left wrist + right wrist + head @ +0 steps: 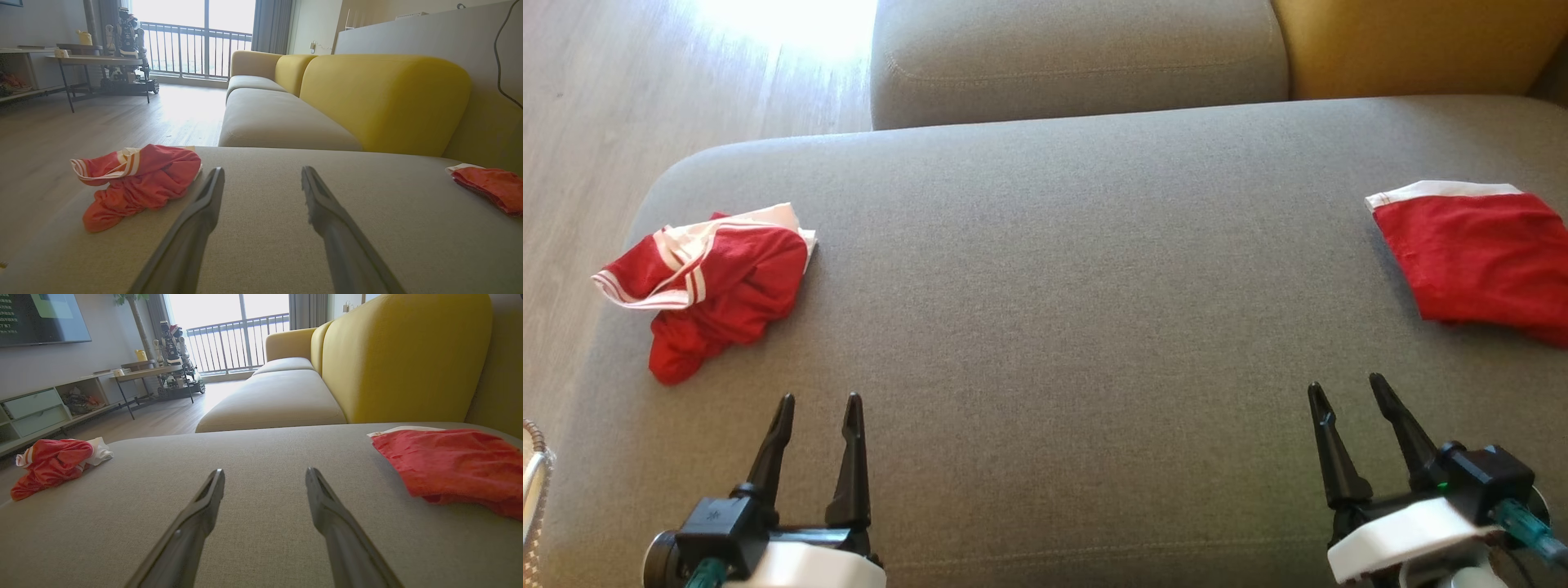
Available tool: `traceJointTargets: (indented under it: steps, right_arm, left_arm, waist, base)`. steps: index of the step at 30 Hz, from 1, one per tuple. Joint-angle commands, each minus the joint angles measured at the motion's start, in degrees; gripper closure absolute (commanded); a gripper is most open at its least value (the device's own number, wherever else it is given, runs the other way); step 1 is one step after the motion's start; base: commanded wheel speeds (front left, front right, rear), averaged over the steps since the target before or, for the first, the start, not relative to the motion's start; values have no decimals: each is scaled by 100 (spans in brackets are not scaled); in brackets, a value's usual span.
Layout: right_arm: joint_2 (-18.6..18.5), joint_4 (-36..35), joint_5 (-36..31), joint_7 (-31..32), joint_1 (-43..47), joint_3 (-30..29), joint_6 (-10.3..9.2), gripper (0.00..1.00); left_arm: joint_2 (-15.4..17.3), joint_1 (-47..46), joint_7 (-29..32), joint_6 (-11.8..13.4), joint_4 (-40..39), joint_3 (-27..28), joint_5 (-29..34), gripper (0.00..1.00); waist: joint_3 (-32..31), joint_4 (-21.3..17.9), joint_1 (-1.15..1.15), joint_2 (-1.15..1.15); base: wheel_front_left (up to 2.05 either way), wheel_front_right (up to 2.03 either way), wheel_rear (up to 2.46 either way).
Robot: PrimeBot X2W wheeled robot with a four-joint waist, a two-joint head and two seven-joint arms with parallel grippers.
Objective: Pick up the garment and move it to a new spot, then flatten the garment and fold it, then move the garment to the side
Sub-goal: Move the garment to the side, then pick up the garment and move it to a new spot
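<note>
A crumpled red garment (715,290) with white striped trim lies in a heap at the left end of the grey sofa seat (1078,286); the wrist views show it too (139,179) (53,463). A second red garment (1478,257), folded flat with a white band, lies at the right end (490,185) (457,465). My left gripper (818,402) hovers open near the front edge, just right of and below the crumpled garment, with nothing between its fingers. My right gripper (1346,384) stands open and empty below the folded garment's left part.
Wooden floor (621,122) lies left of the seat edge. Another grey seat cushion (1078,57) and a yellow backrest (1413,45) sit behind. Across the room stand a table (94,61) and another robot (126,45). A wide bare stretch of seat lies between the garments.
</note>
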Motion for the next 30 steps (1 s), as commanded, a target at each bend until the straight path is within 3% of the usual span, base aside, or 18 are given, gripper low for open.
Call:
traceJointTargets:
  steps: [1,17,30]
  right_arm:
    - [-23,-165,-24,-52,-131,129,-2,0]
    - [-23,-125,-12,-52,-79,73,-2,0]
    - [-23,-148,35,-52,52,409,-2,0]
  left_arm:
    - [-10,-125,-29,27,-169,152,83,0]
    - [-10,-159,-29,-5,-109,142,112,0]
    - [-10,-94,-29,58,-115,155,138,0]
  waist:
    - [-1,4,1,0]
    - [44,151,1,0]
    - [-96,1234,1,0]
  base:
    - [0,0,0]
    - [0,0,0]
    - [0,0,0]
